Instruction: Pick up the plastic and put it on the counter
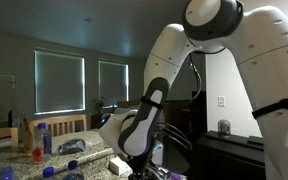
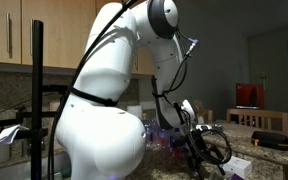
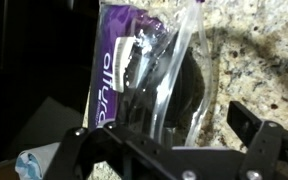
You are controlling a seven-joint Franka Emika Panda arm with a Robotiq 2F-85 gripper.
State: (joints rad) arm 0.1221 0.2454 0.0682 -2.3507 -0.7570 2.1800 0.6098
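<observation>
Currently gripper [image 3: 169, 158] is hanging right at the plastic bag [image 3: 149, 70], granite worktop [image 3: 259, 60] beyond; it's open, holding nothing yet. Dark open space is beside the bag.

Open granite counter [image 3: 264, 50] stretches to the right of the plastic bag [image 3: 134, 60] in the wrist view, free of clutter as far as the frame's edge. Dark open space [image 3: 19, 60], past the counter's edge, lies along the bag's left side. A blue-and-white object [image 3: 29, 163] sits near its lower left corner. In an exterior view, a blue-capped bottle [image 1: 44, 137] stands on the counter; its place relative to the bag is unclear.
</observation>
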